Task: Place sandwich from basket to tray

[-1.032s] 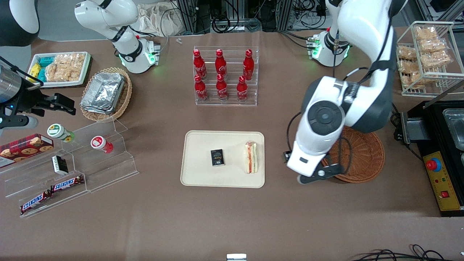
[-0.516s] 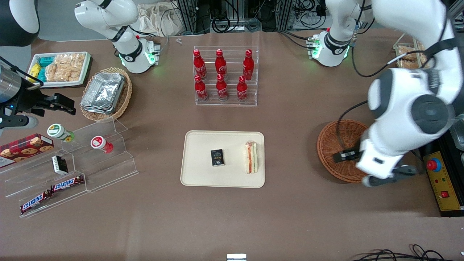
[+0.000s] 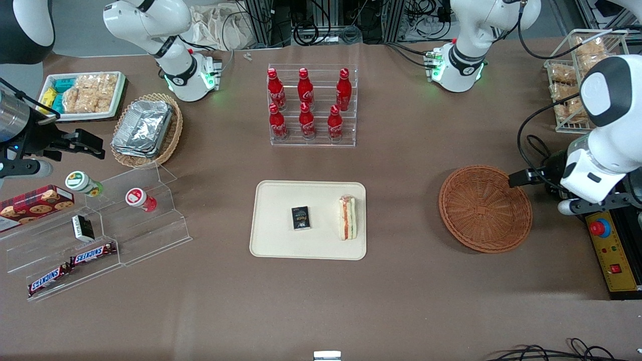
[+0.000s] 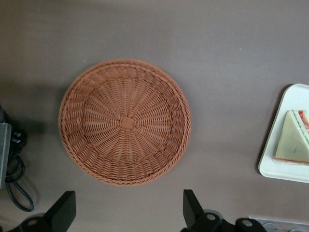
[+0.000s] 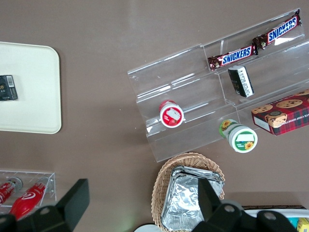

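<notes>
**A:** Sandwich (image 3: 347, 218) placement looks done: the wedge lies on the cream tray (image 3: 273, 240), along the edge nearest the basket, with its filling layers facing up. Why that edge?

**B:** Probably because it is the closest part of the tray to the wicker basket (image 3: 485, 208), so the carry is short. A small dark packet (image 3: 301, 218) already sits mid-tray, and the sandwich lies apart from it, not touching.

**A:** And the basket?

**B:** Nothing is in it; the wrist view shows bare weave down to the centre. It sits on the worktop (image 3: 401, 301) well apart from the tray.

**A:** Where is the hand (image 4: 126, 215)?

**B:** High above the worktop, beside the basket toward the working arm's end, near the black box with the red button (image 3: 599, 228). Its two fingers (image 4: 63, 209) are spread wide and hold nothing; the wrist camera looks straight down on the basket between them.

**A:** So what does that posture suggest?

**B:** A release already made and the arm standing clear. With the sandwich resting flat inside the rim, the task seems essentially complete.
</notes>
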Controlling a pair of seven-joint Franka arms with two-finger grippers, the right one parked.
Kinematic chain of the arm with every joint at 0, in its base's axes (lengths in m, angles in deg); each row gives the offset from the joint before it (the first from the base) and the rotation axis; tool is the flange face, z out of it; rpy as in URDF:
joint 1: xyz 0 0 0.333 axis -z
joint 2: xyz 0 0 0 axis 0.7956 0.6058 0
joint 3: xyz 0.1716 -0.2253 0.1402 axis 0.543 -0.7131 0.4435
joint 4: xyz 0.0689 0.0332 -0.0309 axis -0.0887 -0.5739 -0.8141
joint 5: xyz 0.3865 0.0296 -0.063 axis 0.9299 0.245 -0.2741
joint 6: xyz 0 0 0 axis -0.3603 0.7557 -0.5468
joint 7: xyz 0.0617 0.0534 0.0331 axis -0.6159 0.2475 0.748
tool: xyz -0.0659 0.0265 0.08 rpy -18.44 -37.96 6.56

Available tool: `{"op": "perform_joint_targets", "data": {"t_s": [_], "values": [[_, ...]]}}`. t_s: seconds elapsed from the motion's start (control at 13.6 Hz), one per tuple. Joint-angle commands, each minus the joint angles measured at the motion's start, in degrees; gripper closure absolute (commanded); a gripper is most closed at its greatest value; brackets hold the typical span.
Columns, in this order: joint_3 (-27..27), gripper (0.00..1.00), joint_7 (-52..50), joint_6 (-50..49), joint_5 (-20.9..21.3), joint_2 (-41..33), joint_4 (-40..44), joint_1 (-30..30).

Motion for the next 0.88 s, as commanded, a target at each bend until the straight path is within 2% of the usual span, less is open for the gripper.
{"op": "perform_joint_targets", "data": {"t_s": [0.0,0.07,0.22,0.29,0.44,0.59,0.74,0.81], "values": [[-0.2,0.00,-0.2,-0.9,0.1,-1.1,0.1,0.4],[-1.6,0.00,-0.5,-1.6,-0.2,-0.9,0.6,-3.7],[-19.7,0.00,-0.6,-2.5,0.3,-1.5,1.5,-19.6],[-22.6,0.00,-0.7,-3.1,1.2,-1.4,1.6,-22.7],[-23.8,0.00,-0.7,-4.3,5.0,-1.6,1.5,-23.0],[-24.1,0.00,0.0,-5.1,5.9,-1.2,2.0,-23.0],[-24.1,0.00,1.0,-8.5,9.4,0.5,6.6,-23.0],[-24.1,0.00,3.0,-11.2,9.7,2.6,10.4,-23.0]]}}
